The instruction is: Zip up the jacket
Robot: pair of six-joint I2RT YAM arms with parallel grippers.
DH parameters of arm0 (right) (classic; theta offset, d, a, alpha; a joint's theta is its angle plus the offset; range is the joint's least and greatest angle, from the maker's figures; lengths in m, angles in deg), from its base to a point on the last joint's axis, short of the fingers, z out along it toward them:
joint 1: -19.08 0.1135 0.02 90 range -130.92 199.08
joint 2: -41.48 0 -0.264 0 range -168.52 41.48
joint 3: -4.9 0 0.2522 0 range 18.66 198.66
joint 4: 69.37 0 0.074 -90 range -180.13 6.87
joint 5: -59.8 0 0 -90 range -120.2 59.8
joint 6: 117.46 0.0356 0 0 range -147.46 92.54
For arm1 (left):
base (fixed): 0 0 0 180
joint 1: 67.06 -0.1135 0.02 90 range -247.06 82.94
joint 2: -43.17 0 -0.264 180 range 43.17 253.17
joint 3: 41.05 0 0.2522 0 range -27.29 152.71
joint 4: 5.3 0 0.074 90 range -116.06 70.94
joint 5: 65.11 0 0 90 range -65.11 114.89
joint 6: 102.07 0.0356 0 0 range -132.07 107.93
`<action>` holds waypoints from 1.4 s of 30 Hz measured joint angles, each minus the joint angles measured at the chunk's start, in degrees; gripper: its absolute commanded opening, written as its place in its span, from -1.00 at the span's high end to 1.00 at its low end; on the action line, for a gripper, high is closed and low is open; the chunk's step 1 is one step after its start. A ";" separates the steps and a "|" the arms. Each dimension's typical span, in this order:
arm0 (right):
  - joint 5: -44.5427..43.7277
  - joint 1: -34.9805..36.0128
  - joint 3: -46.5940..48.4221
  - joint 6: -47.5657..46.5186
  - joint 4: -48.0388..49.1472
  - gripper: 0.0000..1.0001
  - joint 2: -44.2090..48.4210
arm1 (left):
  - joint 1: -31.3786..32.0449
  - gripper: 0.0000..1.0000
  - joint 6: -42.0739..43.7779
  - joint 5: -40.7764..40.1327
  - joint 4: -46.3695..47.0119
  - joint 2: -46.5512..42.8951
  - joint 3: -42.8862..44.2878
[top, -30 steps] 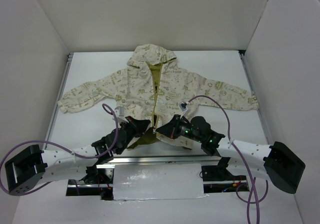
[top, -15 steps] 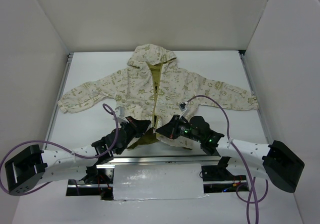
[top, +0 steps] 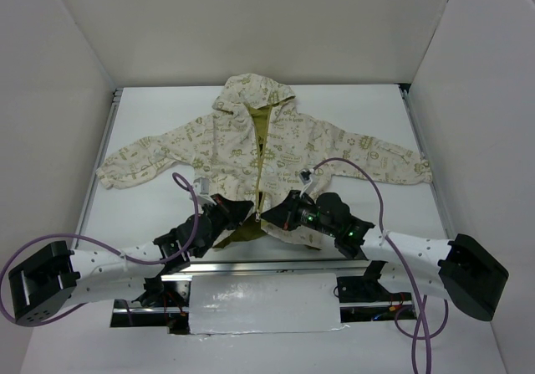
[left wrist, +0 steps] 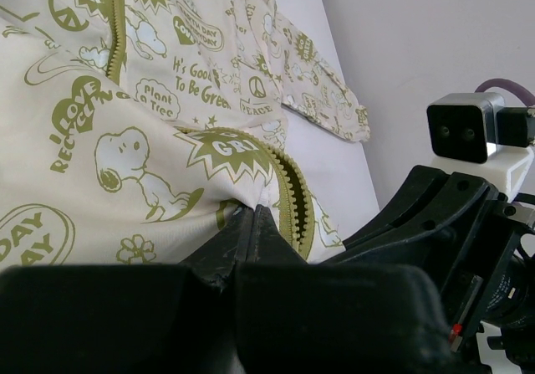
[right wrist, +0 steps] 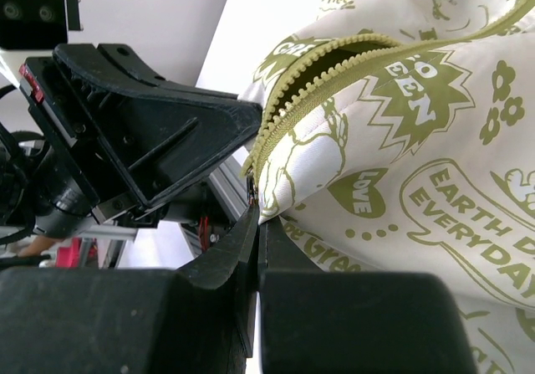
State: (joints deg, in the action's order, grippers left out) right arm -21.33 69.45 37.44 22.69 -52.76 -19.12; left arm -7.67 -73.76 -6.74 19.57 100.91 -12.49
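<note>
Left gripper: jaws pressed fully together on the hem of the jacket, just beside the olive zipper strip. Right gripper: jaws likewise closed, pinching the opposite hem corner at the foot of its zipper teeth. Both sit at 6 o'clock of the garment, close beside each other. Jacket: spread front-up on the white table, hood at 12 o'clock, sleeves out to 9 and 3 o'clock. Olive lining shows at the collar; the teeth are unjoined at the hem.
</note>
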 measured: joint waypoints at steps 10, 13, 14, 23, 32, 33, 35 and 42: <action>-4.85 0.00 0.00 2.03 -1.60 1.00 1.49 | 0.02 1.00 0.00 -0.02 -0.59 0.00 0.02; -8.66 0.02 0.07 3.96 -5.49 1.00 2.71 | 0.02 1.00 0.07 0.02 -2.78 0.00 0.63; -10.45 0.00 0.09 4.66 -7.45 1.00 3.26 | 0.02 1.00 0.24 0.35 -4.33 0.07 1.38; -17.68 -1.75 0.44 5.18 -19.02 1.00 8.83 | 1.33 1.00 -0.20 7.26 -24.06 4.04 12.00; -5.68 -3.98 8.98 1.64 -20.09 1.00 -13.94 | 4.20 1.00 -9.35 13.49 -42.95 5.68 9.03; -3.91 -4.09 10.38 1.57 -20.48 1.00 -17.64 | 4.20 1.00 -10.40 13.86 -43.65 6.73 9.03; -1.73 -4.52 13.60 1.36 -21.16 1.00 -23.87 | 4.20 1.00 -11.26 14.10 -44.78 8.94 9.16; 3.19 -10.78 27.15 -0.17 -27.06 1.00 -37.73 | 4.20 1.00 -12.04 14.51 -47.52 16.48 15.26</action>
State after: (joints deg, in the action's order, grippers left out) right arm -18.14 58.67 64.59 22.51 -79.82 -56.84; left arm -3.47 -85.81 7.77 -27.95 117.39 2.77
